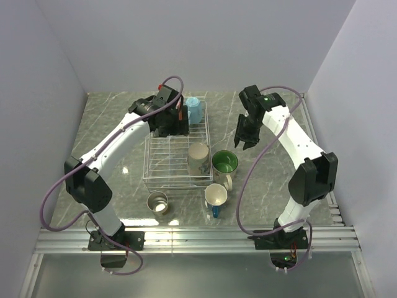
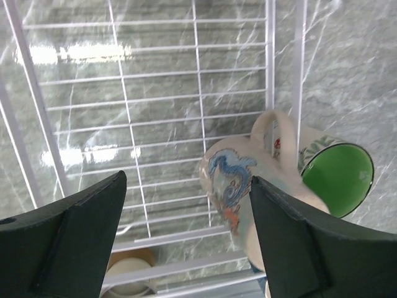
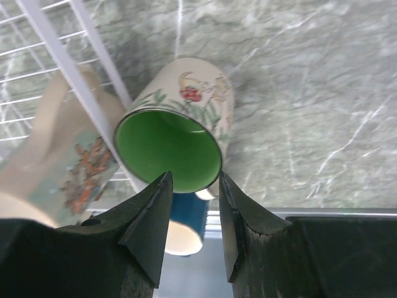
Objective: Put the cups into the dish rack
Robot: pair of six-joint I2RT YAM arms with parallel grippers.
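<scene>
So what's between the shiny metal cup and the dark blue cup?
Nothing: only bare table lies between the metal cup and the dark blue cup, in the top view.

Grey marble-veined table [image 1: 223,108] reflecting bright light patches. Plain white walls [image 1: 205,43] enclosing it on three sides. Silver slotted rail [image 1: 198,239] running along near edge.

The left gripper [image 2: 187,186] hangs over the dish rack [image 2: 270,56], its two dark fingers [image 2: 74,248] spread wide apart with nothing between them, and grey marble table [image 2: 347,62] shows through the wire grid. A beige mug [image 2: 236,186] painted with a blue and orange figure sits inside the rack against its right side wall, handle by the wires. Just outside that wall stands a white mug with green inside [image 2: 338,177]
</scene>
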